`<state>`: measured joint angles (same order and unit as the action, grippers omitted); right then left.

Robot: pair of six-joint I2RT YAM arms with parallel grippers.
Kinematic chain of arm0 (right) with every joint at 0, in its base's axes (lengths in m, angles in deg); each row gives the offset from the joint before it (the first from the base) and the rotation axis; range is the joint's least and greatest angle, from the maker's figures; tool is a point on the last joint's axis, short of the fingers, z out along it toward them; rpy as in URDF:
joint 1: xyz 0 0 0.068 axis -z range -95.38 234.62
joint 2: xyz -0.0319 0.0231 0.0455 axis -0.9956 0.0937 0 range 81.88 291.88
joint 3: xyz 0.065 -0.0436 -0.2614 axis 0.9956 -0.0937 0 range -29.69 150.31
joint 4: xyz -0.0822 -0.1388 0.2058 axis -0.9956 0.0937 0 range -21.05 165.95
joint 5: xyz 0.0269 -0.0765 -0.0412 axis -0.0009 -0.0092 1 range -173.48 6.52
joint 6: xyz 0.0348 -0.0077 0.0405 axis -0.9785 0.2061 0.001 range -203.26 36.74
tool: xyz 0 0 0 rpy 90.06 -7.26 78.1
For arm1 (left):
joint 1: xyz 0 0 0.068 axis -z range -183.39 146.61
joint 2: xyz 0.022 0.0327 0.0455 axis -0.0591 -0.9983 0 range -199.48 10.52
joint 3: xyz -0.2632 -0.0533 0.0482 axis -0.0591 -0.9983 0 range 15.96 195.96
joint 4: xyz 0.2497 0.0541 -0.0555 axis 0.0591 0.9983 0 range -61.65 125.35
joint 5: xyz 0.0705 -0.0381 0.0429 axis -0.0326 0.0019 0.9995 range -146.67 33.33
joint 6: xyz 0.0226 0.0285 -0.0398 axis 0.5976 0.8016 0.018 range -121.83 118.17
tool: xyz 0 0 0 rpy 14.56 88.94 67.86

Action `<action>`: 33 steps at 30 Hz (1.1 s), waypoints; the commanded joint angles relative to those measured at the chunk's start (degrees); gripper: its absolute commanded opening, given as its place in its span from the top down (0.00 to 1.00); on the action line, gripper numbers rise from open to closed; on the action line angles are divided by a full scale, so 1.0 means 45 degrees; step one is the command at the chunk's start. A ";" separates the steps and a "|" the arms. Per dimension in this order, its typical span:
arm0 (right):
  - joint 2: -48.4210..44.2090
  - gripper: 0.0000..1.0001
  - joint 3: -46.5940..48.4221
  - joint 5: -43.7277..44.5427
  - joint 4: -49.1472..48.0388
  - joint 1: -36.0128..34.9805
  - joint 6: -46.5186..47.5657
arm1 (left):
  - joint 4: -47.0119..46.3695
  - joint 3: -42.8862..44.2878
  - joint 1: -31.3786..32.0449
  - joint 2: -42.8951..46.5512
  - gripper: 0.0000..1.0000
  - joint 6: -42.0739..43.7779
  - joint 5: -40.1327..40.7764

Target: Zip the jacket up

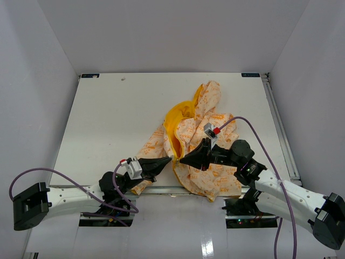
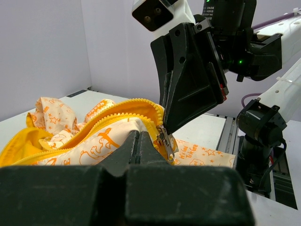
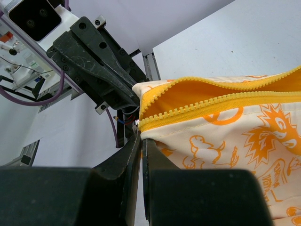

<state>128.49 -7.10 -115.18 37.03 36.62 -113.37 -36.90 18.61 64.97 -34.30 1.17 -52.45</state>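
Near table [image 1: 108,118] edge: crumpled cream jacket [image 1: 211,174], orange print, yellow lining; left pincer [image 1: 168,158], right pincer [image 1: 183,159] pinching it.

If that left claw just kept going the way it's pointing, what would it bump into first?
The left gripper is pinched on the jacket by the zipper's end. Straight ahead, very close, is the right gripper, so it would probably hit that first.

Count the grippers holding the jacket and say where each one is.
2. The left gripper pinches the jacket at the bottom end of its zipper. The right gripper, tip to tip with it from the right, is shut at the zipper slider.
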 commanded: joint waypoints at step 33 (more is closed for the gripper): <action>-0.0464 0.92 0.0153 0.0033 -0.0004 0.0668 0.0048 | 0.0564 -0.1611 -0.0015 0.0552 1.00 -0.0012 -0.0925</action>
<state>127.75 -7.10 -115.24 38.05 38.71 -114.17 -35.29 18.61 64.97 -33.77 1.32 -55.19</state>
